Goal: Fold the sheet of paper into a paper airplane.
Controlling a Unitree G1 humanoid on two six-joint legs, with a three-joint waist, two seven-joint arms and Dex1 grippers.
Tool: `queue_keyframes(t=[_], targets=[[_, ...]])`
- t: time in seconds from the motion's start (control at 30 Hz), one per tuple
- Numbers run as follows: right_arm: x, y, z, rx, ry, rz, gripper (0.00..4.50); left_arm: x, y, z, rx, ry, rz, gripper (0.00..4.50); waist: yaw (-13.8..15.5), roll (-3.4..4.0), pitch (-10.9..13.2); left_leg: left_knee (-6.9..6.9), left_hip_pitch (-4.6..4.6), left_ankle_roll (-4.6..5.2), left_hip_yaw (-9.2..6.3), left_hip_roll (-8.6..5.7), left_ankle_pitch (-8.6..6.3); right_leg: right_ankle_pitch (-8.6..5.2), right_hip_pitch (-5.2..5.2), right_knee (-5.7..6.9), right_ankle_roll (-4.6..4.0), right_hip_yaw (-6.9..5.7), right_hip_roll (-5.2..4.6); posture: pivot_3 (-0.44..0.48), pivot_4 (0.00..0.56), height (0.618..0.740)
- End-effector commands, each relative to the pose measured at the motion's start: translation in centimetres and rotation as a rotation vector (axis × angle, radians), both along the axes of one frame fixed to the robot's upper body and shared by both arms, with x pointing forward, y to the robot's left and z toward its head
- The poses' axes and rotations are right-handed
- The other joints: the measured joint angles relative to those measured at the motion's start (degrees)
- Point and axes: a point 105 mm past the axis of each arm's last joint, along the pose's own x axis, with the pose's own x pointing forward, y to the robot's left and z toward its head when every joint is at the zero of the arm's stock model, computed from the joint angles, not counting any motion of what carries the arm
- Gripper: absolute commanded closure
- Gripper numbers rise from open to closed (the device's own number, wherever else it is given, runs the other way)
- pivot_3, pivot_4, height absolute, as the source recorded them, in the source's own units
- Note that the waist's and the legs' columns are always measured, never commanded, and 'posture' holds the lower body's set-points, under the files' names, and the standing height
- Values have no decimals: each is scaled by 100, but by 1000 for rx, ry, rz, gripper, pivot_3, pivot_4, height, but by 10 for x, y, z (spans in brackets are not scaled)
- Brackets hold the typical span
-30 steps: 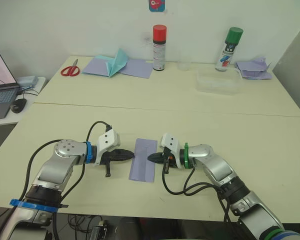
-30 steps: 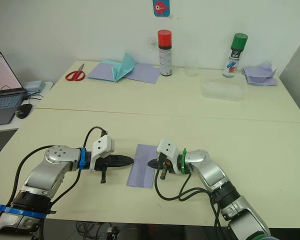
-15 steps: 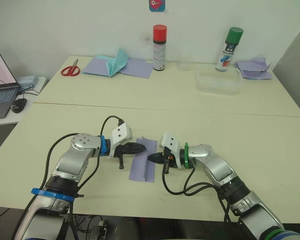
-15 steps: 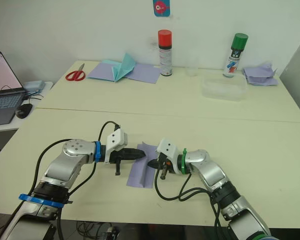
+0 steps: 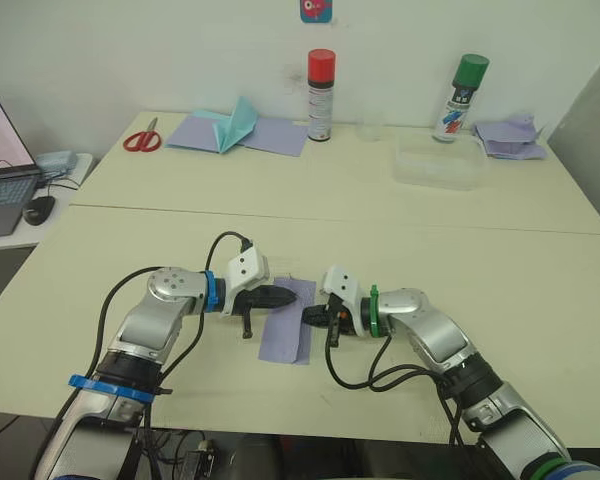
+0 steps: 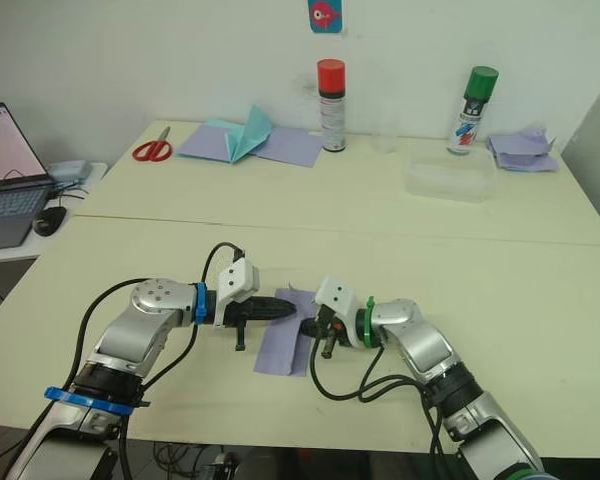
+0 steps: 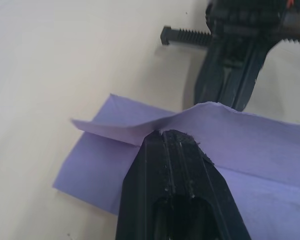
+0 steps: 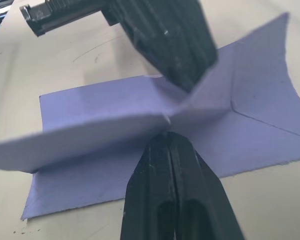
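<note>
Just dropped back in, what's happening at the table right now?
Both claws are working the sheet of paper on the near table. The left claw is shut, its tip pressed on the sheet's far end, where a flap stands lifted. The right claw, also shut, presses on the sheet from the other side. The paper is a narrow strip with creases, not yet a plane.

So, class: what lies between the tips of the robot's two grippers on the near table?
The sheet of paper, with a raised flap, lies between the left gripper and right gripper; both wrist views show it.
</note>
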Motion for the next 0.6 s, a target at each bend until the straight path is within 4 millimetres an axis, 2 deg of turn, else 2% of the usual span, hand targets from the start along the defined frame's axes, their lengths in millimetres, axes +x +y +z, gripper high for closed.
queue_keyframes(t=[0.03, 0.17, 0.3, 0.43, 0.6], targets=[[9, -24, -1, -26, 53, -113, 3292, -4, 0, -5, 35, -12, -23, 4500, 0, -1, 1, 0, -1, 0, 1, 0, 0, 2, 0, 0, -3, 0, -1, 0, 150, 740], [11, -23, 17, 36, 109, -148, 1919, -4, 4, -22, 107, -14, -1, 4500, 0, 0, 1, 0, -2, 0, -3, 2, 0, 3, -1, 0, -6, -3, -1, 0, 150, 740], [7, -15, 33, 108, 214, -173, 1919, -5, 1, -26, 104, -2, 6, 4500, 0, 0, 1, -1, -1, 0, -3, 2, 0, 4, -1, 0, -7, -2, -1, 0, 150, 740], [0, -7, 38, 137, 345, -190, 1919, -7, 0, -26, 94, 1, 4, 4500, -1, 1, 1, -2, -2, 0, -2, 2, 0, 4, -2, 0, -7, -1, -2, 0, 150, 740], [-3, -4, 41, 149, 452, -215, 1919, -6, -12, -1, -1, -21, -17, 4500, 4, 0, 2, -1, -8, 1, -5, -1, -1, 4, -3, -1, -6, -4, -3, 0, 150, 740]])
